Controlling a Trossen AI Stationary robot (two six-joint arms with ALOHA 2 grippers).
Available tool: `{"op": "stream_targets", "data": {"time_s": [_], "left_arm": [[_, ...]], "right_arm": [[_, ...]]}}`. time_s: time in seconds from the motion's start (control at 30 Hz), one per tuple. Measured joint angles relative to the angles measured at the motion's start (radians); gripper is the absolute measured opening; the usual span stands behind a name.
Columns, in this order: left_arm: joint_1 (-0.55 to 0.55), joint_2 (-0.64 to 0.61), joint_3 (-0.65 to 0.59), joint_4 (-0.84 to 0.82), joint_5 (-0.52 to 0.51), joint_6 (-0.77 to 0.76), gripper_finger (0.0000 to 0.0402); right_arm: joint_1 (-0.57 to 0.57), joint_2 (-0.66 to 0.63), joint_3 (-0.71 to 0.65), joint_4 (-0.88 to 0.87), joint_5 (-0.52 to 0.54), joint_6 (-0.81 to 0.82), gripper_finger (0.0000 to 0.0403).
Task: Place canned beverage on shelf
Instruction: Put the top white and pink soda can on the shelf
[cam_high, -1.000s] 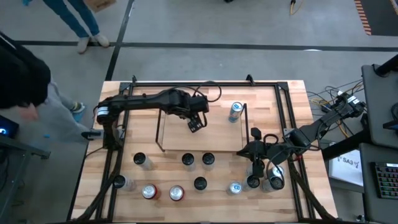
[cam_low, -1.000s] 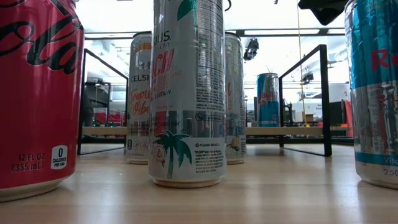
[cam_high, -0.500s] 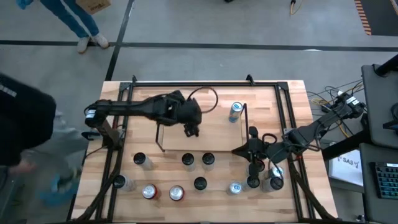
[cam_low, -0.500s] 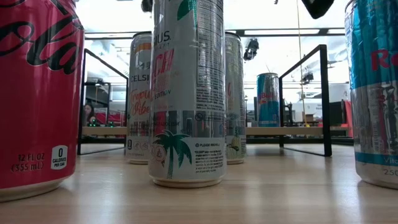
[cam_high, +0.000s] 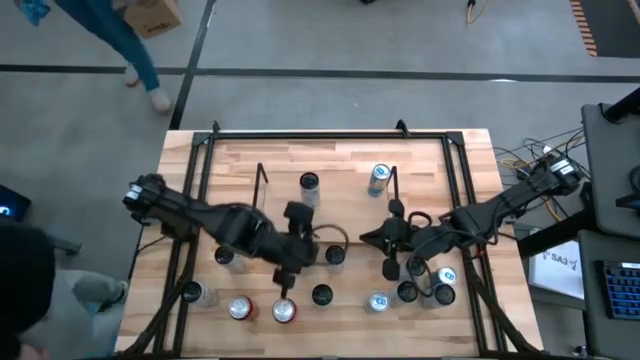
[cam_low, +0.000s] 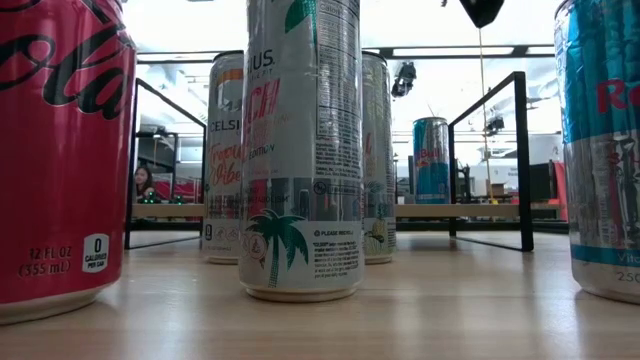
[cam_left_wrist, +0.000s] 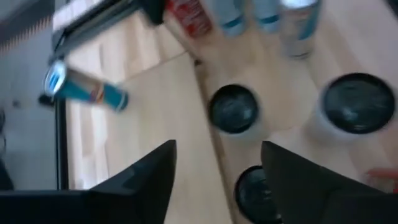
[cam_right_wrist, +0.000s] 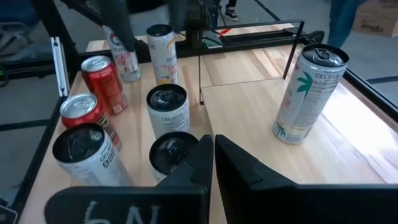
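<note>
The shelf (cam_high: 262, 205) is a low black wire rack with a light wood base (cam_right_wrist: 249, 71) at the table's middle. Two cans stand on it: a white palm-print can (cam_right_wrist: 308, 93) (cam_high: 308, 183) and a blue can (cam_high: 378, 178) (cam_low: 432, 160) (cam_left_wrist: 84, 90). Several more cans stand in rows on the table nearer the front, one of them a black-topped can (cam_left_wrist: 233, 109). My left gripper (cam_high: 303, 262) (cam_left_wrist: 214, 186) hovers open above these rows with nothing between its fingers. My right gripper (cam_high: 372, 238) (cam_right_wrist: 211, 165) is shut and hangs above the rows' right end.
Red cans (cam_high: 283, 312) (cam_right_wrist: 106, 81) stand by the near edge, a can cluster (cam_high: 407, 292) at the near right. A large black tubular frame (cam_high: 300, 133) rings the table. Bare shelf base lies between the two shelved cans. A person's legs (cam_high: 140, 60) are beyond the far left corner.
My left gripper has left the shelf, swung toward the table's near edge over the can rows, and rolled. The white can it covered now stands uncovered on the shelf. My right gripper has drifted a little toward the table's left.
</note>
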Motion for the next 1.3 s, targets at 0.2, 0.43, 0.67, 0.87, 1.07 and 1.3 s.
{"op": "stream_targets", "data": {"time_s": [0.2,0.43,0.67,0.87,1.07,1.3], "left_arm": [[-0.008,-0.081,-0.158,0.143,-0.008,-0.021,0.0141],[-0.003,-0.273,-0.453,0.404,-0.023,-0.026,0.0048],[-0.001,-0.487,-0.750,0.821,-0.072,0.057,0.0006],[-0.001,-0.601,-0.992,1.183,-0.071,0.090,0.0001],[-0.001,-0.617,-1.159,1.467,-0.051,0.125,0.0000],[0.012,-0.616,-1.197,1.468,-0.035,0.206,0.0000]], "right_arm": [[-0.001,0.050,0.070,-0.025,0.002,-0.015,0.0009],[-0.051,0.117,0.151,-0.050,0.001,-0.023,0.0009],[-0.160,0.228,0.241,-0.068,0.001,-0.031,0.0009],[-0.257,0.342,0.320,-0.078,-0.004,-0.032,0.0009],[-0.305,0.422,0.401,-0.106,-0.095,-0.040,0.0009],[-0.310,0.452,0.435,-0.118,-0.109,-0.058,0.0009]]}}
